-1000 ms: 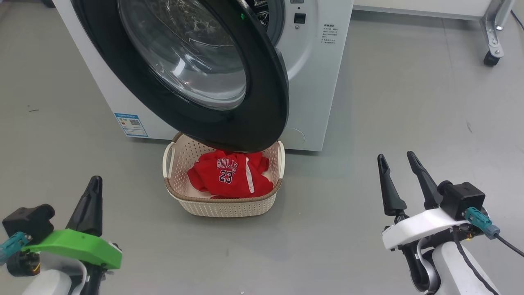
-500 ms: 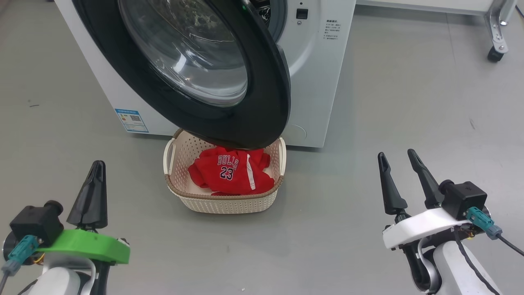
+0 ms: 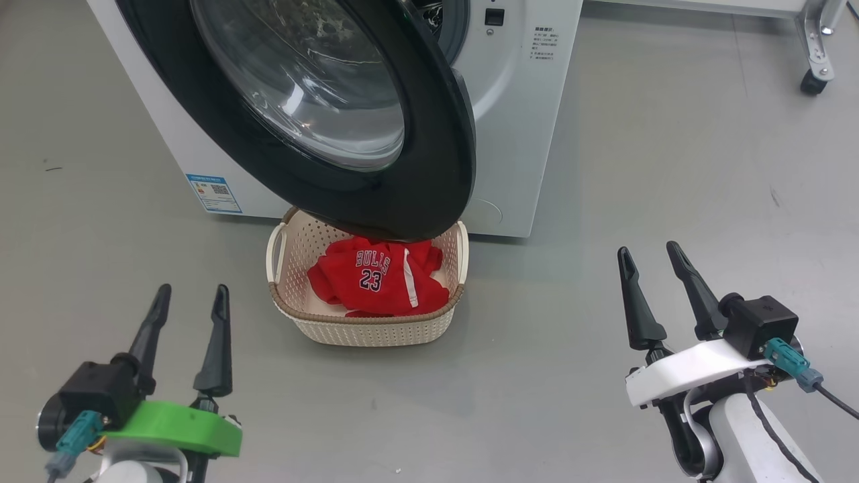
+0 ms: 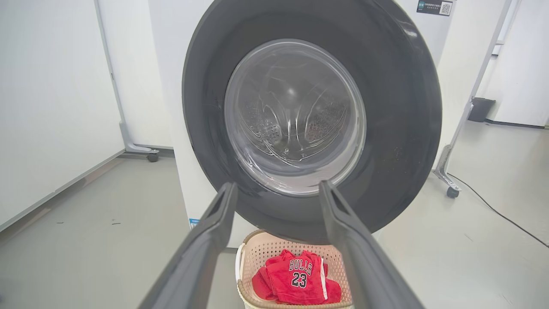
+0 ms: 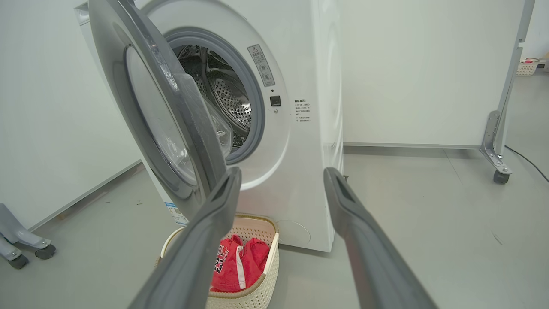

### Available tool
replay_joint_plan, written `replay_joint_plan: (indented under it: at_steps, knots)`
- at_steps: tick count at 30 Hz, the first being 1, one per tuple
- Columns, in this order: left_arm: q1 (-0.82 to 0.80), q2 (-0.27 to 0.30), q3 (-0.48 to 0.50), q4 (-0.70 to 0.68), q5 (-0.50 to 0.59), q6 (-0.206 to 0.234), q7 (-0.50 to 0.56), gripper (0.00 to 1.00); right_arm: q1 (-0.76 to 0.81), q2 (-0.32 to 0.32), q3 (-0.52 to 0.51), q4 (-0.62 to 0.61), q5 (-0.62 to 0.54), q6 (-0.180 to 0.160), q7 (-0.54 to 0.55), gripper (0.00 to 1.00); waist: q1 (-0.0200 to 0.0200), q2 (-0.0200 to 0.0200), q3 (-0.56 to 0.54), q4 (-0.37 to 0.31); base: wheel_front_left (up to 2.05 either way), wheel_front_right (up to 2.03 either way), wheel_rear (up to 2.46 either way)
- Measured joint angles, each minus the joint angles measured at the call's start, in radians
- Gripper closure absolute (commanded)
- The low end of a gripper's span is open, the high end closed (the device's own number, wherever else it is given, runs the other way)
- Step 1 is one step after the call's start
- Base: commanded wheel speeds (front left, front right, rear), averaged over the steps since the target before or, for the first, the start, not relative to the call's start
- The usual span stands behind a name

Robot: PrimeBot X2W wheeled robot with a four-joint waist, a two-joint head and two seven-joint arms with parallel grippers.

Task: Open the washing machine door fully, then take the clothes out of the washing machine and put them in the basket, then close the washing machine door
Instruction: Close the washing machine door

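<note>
The head view looks steeply down; the left wrist view faces the washing machine door (image 4: 399,128) head-on, the right wrist view obliquely. All share the basket (image 3: 366,332).

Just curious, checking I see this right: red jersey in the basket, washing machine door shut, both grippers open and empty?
Not quite: the door stands open, as the right wrist view shows. The red jersey is in the basket; left gripper and right gripper are open and empty.
</note>
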Motion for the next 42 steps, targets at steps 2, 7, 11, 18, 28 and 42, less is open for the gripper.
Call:
replay_joint_plan:
  at_steps: [2, 7, 11, 18, 28, 42]
  knots:
    - [0.007, -0.006, -0.002, 0.001, 0.01, -0.009, 0.0, 0.0, 0.0, 0.0, 0.0, 0.0, 0.0, 0.0, 0.0, 0.0, 0.0, 0.0, 0.0, 0.001, 0.0, 0.0, 0.0]
    - [0.015, -0.01, -0.001, 0.001, 0.048, -0.025, 0.0, 0.0, 0.0, 0.0, -0.001, -0.007, 0.0, 0.0, 0.0, 0.0, 0.0, 0.0, 0.001, 0.002, 0.0, 0.0, 0.0]
    - [0.023, -0.025, 0.006, -0.001, 0.065, -0.031, 0.0, 0.0, 0.0, 0.0, -0.004, -0.01, 0.0, 0.0, 0.0, 0.0, 0.0, 0.0, 0.005, 0.003, 0.0, 0.0, 0.0]
    - [0.025, -0.043, 0.032, -0.011, 0.081, -0.043, 0.0, 0.0, 0.0, 0.0, -0.009, -0.019, 0.0, 0.0, 0.0, 0.0, 0.0, 0.0, 0.019, 0.005, 0.0, 0.0, 0.0]
    - [0.025, -0.07, 0.049, -0.01, 0.117, -0.069, 0.0, 0.0, 0.0, 0.0, -0.012, -0.025, 0.0, 0.0, 0.0, 0.0, 0.0, 0.0, 0.028, 0.011, 0.0, 0.0, 0.0]
    - [0.026, -0.105, 0.063, -0.004, 0.143, -0.11, 0.0, 0.0, -0.001, -0.015, -0.005, -0.053, -0.008, 0.0, 0.0, 1.0, 0.0, 0.0, 0.04, 0.033, 0.0, 0.0, 0.0]
